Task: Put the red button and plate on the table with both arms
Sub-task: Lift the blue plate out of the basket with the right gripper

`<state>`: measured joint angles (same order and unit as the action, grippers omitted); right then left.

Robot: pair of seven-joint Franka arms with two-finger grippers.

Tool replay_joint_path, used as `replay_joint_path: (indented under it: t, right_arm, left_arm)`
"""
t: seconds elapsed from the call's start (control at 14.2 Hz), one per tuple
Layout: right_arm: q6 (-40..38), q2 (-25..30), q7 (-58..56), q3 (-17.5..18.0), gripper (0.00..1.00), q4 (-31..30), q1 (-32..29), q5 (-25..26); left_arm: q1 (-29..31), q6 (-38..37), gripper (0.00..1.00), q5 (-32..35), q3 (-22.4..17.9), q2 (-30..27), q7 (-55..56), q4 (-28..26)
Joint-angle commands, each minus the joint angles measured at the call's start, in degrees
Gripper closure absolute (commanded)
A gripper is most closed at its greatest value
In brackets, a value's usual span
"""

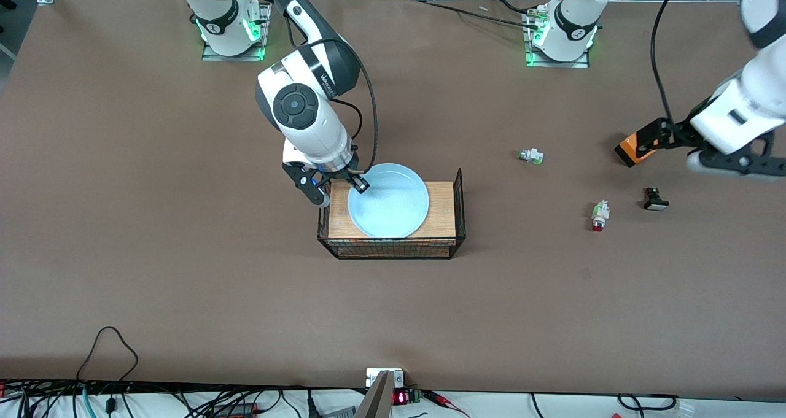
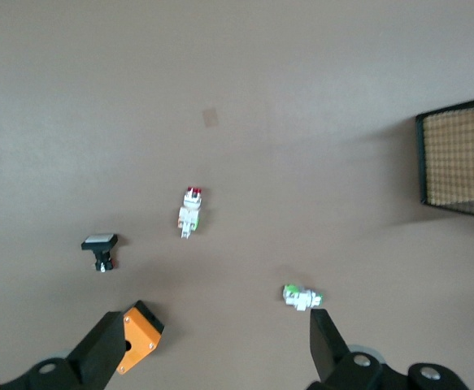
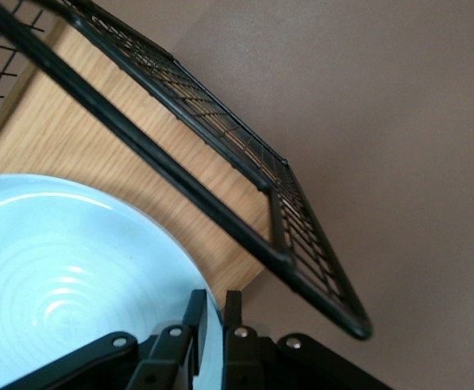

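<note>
The plate (image 1: 388, 200) rim at frame centre is pinched by the right gripper (image 1: 341, 188); the left gripper (image 1: 734, 160), spread wide, hangs at the right edge above the button (image 1: 600, 215).

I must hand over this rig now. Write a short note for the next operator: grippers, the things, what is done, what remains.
Right gripper: shut on the plate rim, plate in the basket, over its wooden floor.
Left gripper: open, empty, up over the table at the left arm's end.
Red button: lying on the table, untouched, between the green-tipped part and the black part.
Done: plate gripped. Left: move plate to table; pick and place button.
</note>
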<state>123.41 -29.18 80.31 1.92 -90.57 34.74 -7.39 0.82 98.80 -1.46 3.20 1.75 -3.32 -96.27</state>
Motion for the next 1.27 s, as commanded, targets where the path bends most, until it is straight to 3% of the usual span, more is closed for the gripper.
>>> replay_joint_path:
  t: [0.0,0.21,0.42,0.78,1.13,1.2]
  right_arm:
    - [0.25,-0.53,-0.6,-0.25,1.0,0.75,-0.02,-0.43]
    - [-0.19,-0.18,-0.42,-0.16,1.0,1.27,0.32,-0.52]
    - [-3.86,2.28,0.19,0.36,1.0,4.43,1.03,-1.13]
    - [-22.04,5.09,-0.59,1.33,1.0,13.74,0.6,-1.31]
    - [-25.5,9.93,-6.2,1.15,1.0,15.95,-6.95,-1.74]
    - [-25.59,9.93,-9.09,0.89,1.0,16.83,-9.58,-4.45]
  left_arm:
    - [-0.12,4.37,0.0,-1.36,-0.47,-3.14,0.77,-6.53]
    - [-0.3,2.03,0.0,-0.92,-2.06,-4.39,0.68,-7.26]
    - [0.4,-3.7,0.0,-0.74,-1.79,-3.69,0.07,-4.63]
    - [0.32,-3.53,0.0,-0.39,-1.35,-3.24,-0.02,-4.1]
    - [0.32,-3.35,0.0,-0.48,-1.35,-3.16,-0.02,-4.01]
    - [0.32,-3.35,0.0,-0.57,-1.35,-3.24,-0.02,-4.01]
